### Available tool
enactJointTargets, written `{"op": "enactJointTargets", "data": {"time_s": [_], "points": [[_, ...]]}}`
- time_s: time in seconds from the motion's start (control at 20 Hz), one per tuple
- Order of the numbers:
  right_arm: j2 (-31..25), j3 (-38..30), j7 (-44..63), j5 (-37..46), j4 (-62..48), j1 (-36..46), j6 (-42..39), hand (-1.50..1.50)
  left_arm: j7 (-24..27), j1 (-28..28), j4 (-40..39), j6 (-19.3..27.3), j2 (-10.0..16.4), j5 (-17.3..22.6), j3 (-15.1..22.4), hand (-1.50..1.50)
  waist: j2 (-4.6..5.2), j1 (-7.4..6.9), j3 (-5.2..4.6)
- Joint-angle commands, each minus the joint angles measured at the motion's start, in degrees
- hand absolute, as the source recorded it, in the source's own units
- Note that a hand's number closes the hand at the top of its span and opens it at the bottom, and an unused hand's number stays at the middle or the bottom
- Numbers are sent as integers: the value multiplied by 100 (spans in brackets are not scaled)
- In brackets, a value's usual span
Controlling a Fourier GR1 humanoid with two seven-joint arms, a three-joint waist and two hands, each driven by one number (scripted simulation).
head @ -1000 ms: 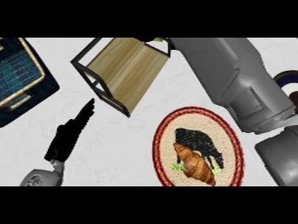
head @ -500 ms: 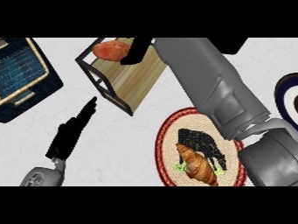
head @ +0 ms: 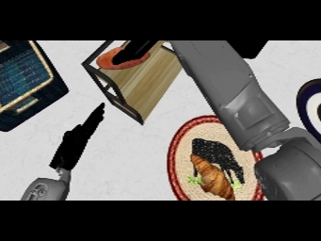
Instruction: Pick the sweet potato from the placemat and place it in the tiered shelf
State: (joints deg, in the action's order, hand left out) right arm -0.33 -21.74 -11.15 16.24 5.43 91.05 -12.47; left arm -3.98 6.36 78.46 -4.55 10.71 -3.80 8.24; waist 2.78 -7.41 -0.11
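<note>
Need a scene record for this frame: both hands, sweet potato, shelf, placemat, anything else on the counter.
left hand: open, fingers straight, over the counter left of the placemat
right hand: fingers curled over the sweet potato
sweet potato: on top of the tiered shelf, off the placemat
tiered shelf: upper middle, wooden top, black frame
placemat: round, red rim, has a black animal printed on it and holds a brown pastry
other: blue basket upper left; dark plate at right edge

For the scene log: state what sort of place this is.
Most likely a kitchen counter: a pale marbled top, a wooden tiered shelf standing on it, and a round woven placemat carrying a croissant.
</note>
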Motion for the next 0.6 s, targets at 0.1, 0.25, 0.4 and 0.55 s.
{"op": "enactJointTargets", "data": {"time_s": [0.1, 0.25, 0.4, 0.55], "points": [[-430, -643, -125, -582, 285, -152, 724, -150, 0, -201, 87, 1, -7, 18, 8, 0, -29, 79, 4], [-977, -897, -26, -771, 422, -97, 1060, -150, 75, -206, 74, 42, -5, -33, 8, 0, -1, 96, 4], [-1283, -955, 70, -763, 344, -312, 1358, -150, -73, 11, 111, 13, 24, 43, -96, 0, 21, 126, 4], [-1839, -893, 245, -652, 270, -507, 1259, -150, 2, 111, 6, 60, -7, 14, -126, 0, 68, 160, 5]]}}
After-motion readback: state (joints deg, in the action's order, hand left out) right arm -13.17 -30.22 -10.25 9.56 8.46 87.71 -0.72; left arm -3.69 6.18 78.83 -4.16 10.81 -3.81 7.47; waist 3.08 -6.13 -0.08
